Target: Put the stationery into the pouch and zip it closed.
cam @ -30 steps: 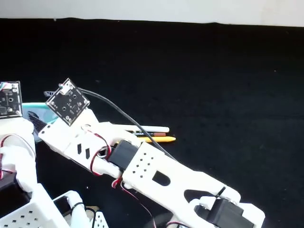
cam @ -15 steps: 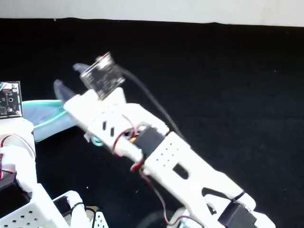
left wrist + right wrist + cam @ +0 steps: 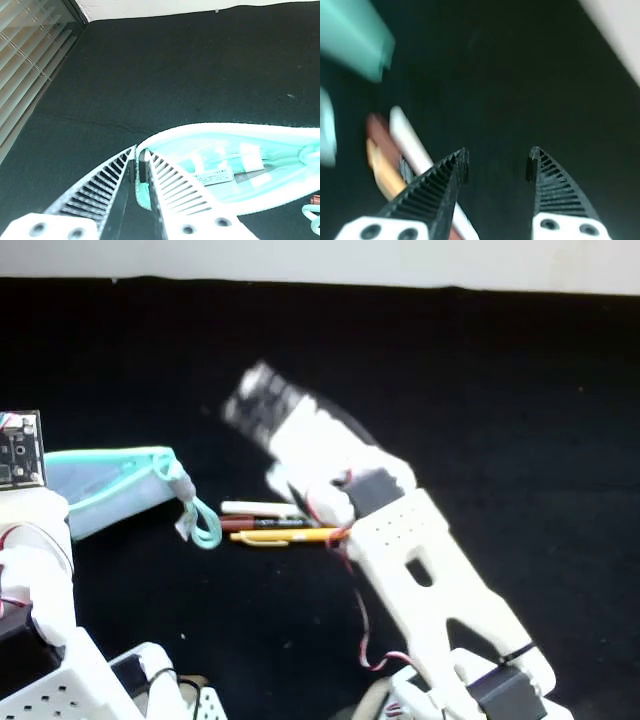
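A teal pouch [image 3: 110,486] lies at the left of the black table, its mouth open, with a loop pull [image 3: 205,527] at its right end. My left gripper [image 3: 139,162] is shut on the pouch's rim [image 3: 165,138]; a label shows inside the pouch [image 3: 240,165]. Three pens lie side by side just right of the pouch: white [image 3: 258,508], brown [image 3: 262,523] and yellow [image 3: 285,536]. My right gripper [image 3: 497,165] is open and empty, raised above the table beyond the pens [image 3: 405,155]. The right arm [image 3: 370,510] stands over the pens' right ends.
The black cloth [image 3: 500,420] covers the table to a pale wall strip at the far edge [image 3: 400,260]. A window blind [image 3: 25,45] shows at the side in the left wrist view. The left arm's base [image 3: 40,640] fills the near left corner.
The right arm has swung right, away from the pouch, uncovering the pouch mouth and the three pens. The left arm has kept still on the pouch.
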### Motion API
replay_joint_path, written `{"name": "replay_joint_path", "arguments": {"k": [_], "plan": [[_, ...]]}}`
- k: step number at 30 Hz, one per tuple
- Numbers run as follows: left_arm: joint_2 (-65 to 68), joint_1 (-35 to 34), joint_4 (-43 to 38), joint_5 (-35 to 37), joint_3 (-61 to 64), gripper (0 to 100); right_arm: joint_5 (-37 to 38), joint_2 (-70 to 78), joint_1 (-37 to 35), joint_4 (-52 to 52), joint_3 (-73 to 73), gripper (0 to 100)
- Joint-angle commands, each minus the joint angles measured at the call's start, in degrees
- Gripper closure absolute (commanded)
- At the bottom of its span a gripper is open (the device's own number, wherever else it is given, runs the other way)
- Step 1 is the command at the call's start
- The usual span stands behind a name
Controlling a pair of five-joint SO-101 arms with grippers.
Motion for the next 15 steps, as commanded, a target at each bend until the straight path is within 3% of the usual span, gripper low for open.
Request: {"name": "replay_joint_path", "arguments": {"k": [1, 9, 15], "plan": [[1.01, -0.22, 0.00, 0.00, 1.10, 99, 14.95, -1.54, -1.63, -0.48, 9.19, 80.0], [1.01, -0.22, 0.35, 0.00, 1.10, 99, 16.97, 0.13, -9.19, -25.54, 23.60, 80.1], [1.01, -0.22, 0.09, 0.00, 1.63, 99, 16.97, 15.08, -7.34, -32.66, 17.01, 80.1]]}}
